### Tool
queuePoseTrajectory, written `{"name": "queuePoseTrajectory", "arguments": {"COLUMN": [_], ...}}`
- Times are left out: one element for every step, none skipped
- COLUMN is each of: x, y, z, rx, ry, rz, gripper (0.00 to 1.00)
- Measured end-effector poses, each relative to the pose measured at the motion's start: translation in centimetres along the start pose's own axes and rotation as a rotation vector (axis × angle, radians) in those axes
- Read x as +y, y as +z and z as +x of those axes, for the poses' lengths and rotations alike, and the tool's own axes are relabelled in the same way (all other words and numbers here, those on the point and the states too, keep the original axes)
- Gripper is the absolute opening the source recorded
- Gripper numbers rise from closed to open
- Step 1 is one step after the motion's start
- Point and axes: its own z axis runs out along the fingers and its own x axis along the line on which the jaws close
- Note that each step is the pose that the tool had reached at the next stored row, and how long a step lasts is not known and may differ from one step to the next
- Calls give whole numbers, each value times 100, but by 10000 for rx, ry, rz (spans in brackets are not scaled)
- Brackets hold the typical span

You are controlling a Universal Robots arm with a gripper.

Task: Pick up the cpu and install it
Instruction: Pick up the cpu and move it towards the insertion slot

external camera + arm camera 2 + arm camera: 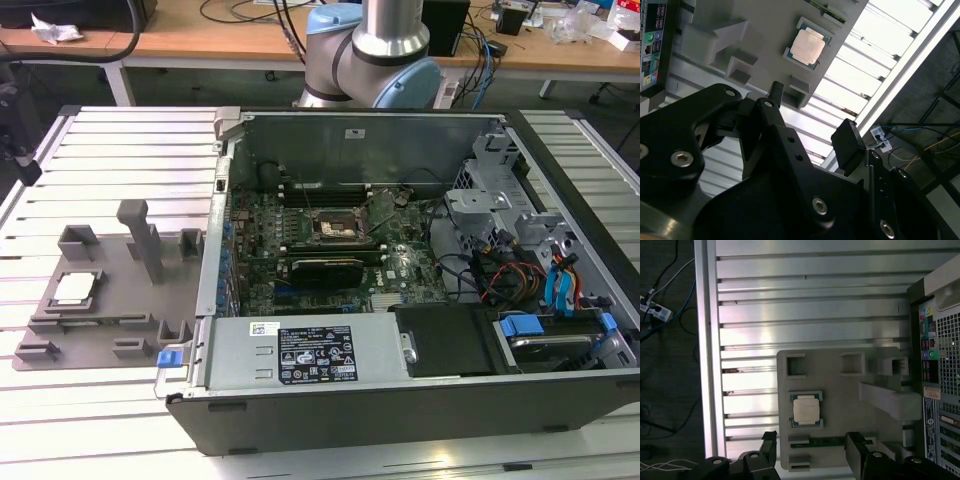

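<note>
Right now the small flat square cpu with the silver-white top (806, 409) lies in the grey plastic tray (840, 390), beside the open black computer case (400, 420). The black gripper (811, 437) hangs above the tray. Its jaws are spread wide and hold nothing, and the cpu lies just ahead of the gap between them.

Table (120, 150): slotted aluminium top, pale, ribbed in long parallel profiles. Directly on it: grey plastic tray (125, 290) with raised blocks, toward the exterior view's left; open computer case (400, 400), laid on its side, just beside the tray, toward the exterior view's right.
</note>
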Motion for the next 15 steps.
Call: {"name": "queuePoseTrajectory", "arguments": {"x": [0,0,0,0,0,0,0,0,0,0,-1,-1,-1,-1,-1], "y": [6,9,12,18,24,32,36,41,49,56,65,68,76,80,84], "z": [0,0,0,1,1,1,1,1,1,1,2,2,2,2,2], "rx": [1,1,1,1,1,0,0,1,1,0,0,1,1,1,1], "ry": [0,0,0,0,0,0,0,-1,0,0,0,0,0,0,0], "rz": [0,0,0,0,0,0,0,-1,0,0,0,0,0,0,0], "gripper": [66,66,66,66,66,66,66,66,66,66,66,66,66,66,66]}}
